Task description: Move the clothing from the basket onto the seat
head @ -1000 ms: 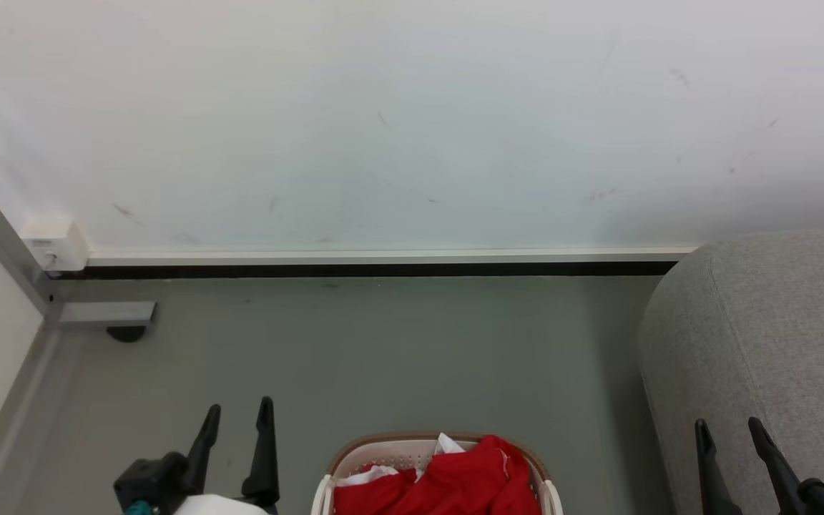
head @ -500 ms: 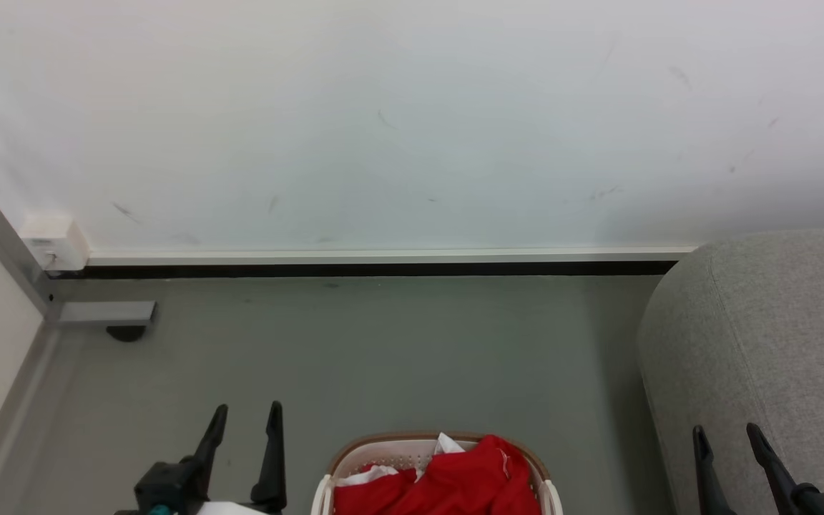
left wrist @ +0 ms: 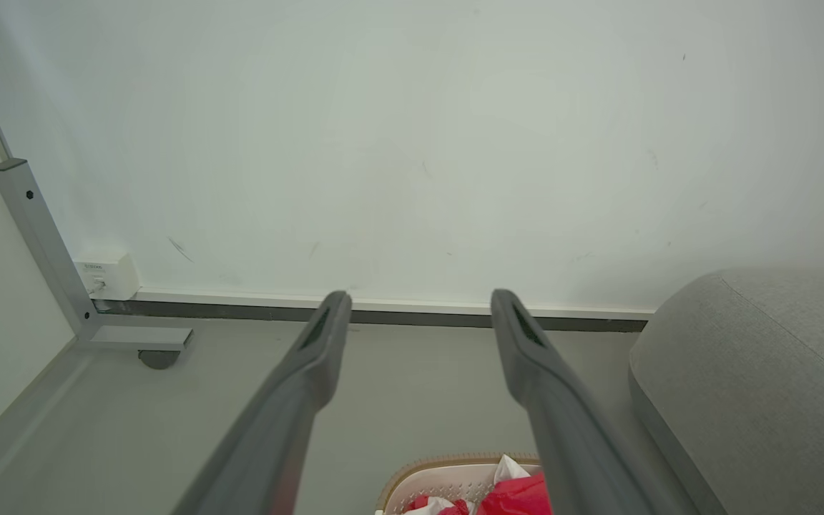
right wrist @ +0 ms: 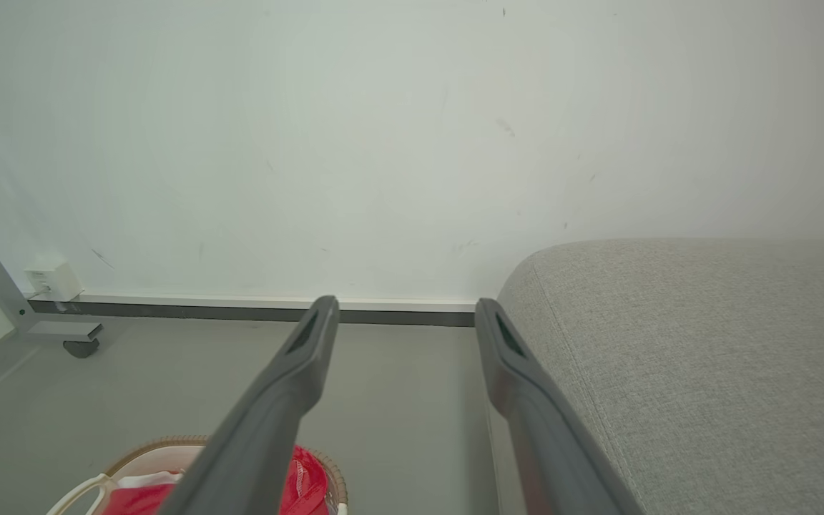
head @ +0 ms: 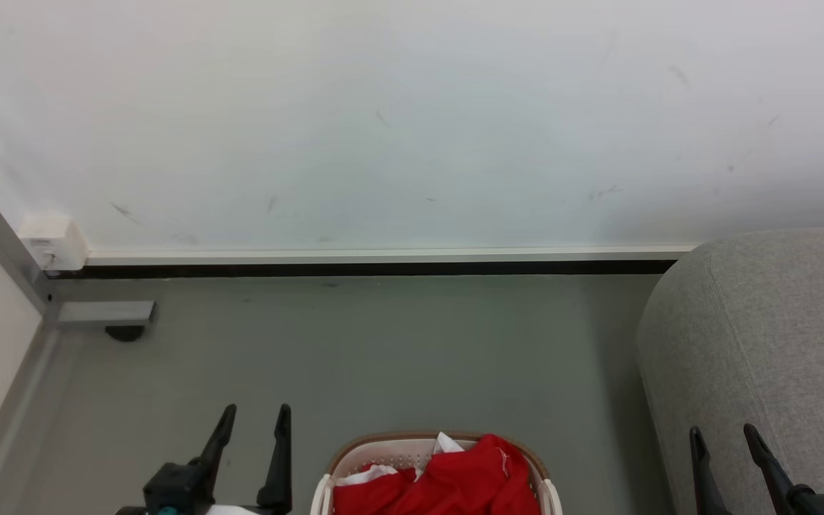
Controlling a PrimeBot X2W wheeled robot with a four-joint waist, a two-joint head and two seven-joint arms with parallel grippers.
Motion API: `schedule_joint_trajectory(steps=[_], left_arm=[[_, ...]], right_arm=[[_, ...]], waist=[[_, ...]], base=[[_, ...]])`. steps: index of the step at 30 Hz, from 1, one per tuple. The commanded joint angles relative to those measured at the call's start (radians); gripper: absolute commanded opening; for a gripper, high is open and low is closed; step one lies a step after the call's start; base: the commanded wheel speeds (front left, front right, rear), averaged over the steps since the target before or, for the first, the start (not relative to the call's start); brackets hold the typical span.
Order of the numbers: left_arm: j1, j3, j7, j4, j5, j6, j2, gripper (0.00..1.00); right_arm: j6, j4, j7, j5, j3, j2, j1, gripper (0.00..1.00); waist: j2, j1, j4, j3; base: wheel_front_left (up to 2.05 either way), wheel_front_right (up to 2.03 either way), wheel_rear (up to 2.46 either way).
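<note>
The left end effector [head: 256, 411] is being held released, fingers spread and empty; the right end effector [head: 721, 430] is likewise being held spread and empty. The clothing [head: 455, 479] is being kept heaped in the basket [head: 419, 435] on the floor [head: 383, 357], just right of the left end effector and below its fingertips. The left arm is being judged nearer, since the right end effector is being held by the seat [head: 777, 322].

Bright, even, diffuse light; soft shadows; sharp focus, slight edge distortion.
</note>
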Motion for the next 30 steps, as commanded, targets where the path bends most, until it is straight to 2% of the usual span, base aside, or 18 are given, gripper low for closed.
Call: schedule_joint_trajectory(steps=[1, 10, 15, 22, 30], left_arm=[[0.008, -0.001, -0.001, 0.004, -0.001, -0.002, 0.008, 1.0], [0.007, 0.001, -0.001, 0.005, -0.008, -0.004, 0.007, 1.0], [-0.023, -0.011, -0.001, 0.012, 0.008, -0.02, 0.007, 1.0], [-0.122, -0.068, -0.001, 0.065, 0.049, -0.068, 0.007, 1.0], [-0.312, -0.191, 0.012, 0.267, 0.089, -0.107, 0.007, 1.0]], right_arm=[[-0.002, 0.001, -0.003, 0.003, -0.004, 0.0, 0.008, 1.0], [-0.002, 0.002, -0.003, 0.018, 0.003, 0.0, -0.001, 1.0], [-0.002, -0.011, -0.003, 0.033, 0.007, -0.001, -0.031, 1.0], [-0.002, -0.039, -0.003, 0.042, 0.0, -0.001, -0.094, 1.0], [-0.002, -0.095, -0.003, 0.054, 0.009, -0.001, -0.195, 1.0]], waist=[[0.0, 0.0, 0.001, 0.0], [0.0, 0.0, -0.002, 0.007], [0.0, 0.0, -0.017, 0.044], [0.0, 0.0, -0.048, 0.146], [0.0, 0.0, -0.093, 0.327]], base=[[0.0, 0.0, 0.0], [0.0, 0.0, 0.0], [0.0, 0.0, 0.0], [0.0, 0.0, 0.0], [0.0, 0.0, 0.0]])
